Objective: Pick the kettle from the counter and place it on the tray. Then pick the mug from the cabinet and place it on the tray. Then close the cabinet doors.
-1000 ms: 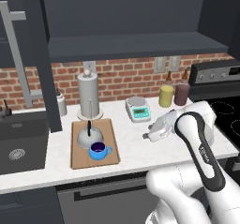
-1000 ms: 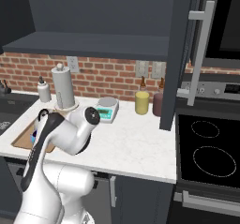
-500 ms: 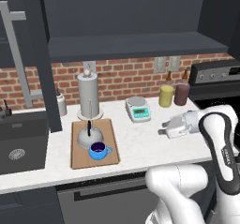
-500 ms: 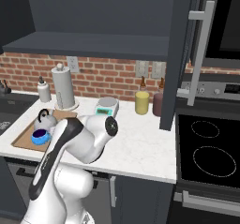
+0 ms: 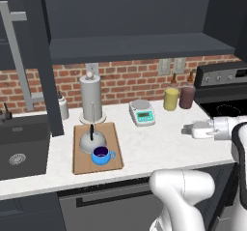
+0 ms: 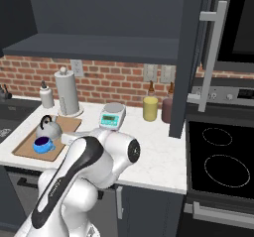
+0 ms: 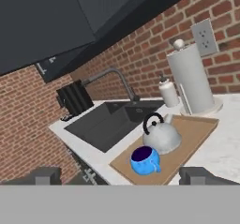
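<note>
Cabinet doors (image 5: 36, 56) swung open above the white bench (image 5: 159, 140). Tray (image 5: 96, 149) lying at nine o'clock on the bench, carrying kettle (image 5: 92, 140) at twelve and mug (image 5: 102, 155) at six, just beside each other. Hand (image 5: 187, 129) at three o'clock, spread wide, holding nothing.

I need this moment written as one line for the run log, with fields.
kettle: on tray | mug: on tray, beside kettle | cabinet doors: open | gripper: open, holds nothing, above counter
</note>
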Available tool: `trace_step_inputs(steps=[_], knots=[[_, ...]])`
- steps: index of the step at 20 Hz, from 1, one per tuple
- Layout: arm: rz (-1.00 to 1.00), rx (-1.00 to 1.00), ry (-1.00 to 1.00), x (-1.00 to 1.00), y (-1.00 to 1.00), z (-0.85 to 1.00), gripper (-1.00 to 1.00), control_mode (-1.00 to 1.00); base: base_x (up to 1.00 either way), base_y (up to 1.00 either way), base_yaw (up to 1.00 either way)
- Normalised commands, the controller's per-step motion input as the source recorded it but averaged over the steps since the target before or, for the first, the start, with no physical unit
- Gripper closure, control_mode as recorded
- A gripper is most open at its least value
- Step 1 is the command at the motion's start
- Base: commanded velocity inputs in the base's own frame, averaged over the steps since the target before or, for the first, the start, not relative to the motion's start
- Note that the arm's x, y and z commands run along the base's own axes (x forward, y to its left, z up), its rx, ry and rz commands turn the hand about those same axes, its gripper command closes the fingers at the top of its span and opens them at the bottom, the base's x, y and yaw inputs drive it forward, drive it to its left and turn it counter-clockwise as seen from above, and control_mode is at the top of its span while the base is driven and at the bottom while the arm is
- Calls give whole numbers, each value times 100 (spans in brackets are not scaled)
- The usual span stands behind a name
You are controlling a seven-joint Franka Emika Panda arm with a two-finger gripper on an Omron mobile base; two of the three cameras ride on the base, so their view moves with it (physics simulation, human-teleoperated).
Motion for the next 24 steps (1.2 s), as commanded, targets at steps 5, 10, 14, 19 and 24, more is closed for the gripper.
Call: trace_step_inputs(steps=[5,10,14,19,24], knots=[[-8,16,0,-34,-38,29,-100,-100,0,0,0],[-6,17,-1,-24,-41,21,-100,-100,0,0,0],[-6,3,-5,-19,-27,2,-100,-100,0,0,0],[-6,5,-7,-24,-39,13,-100,-100,0,0,0],[-4,10,-3,-25,-49,31,-100,-100,0,0,0]])
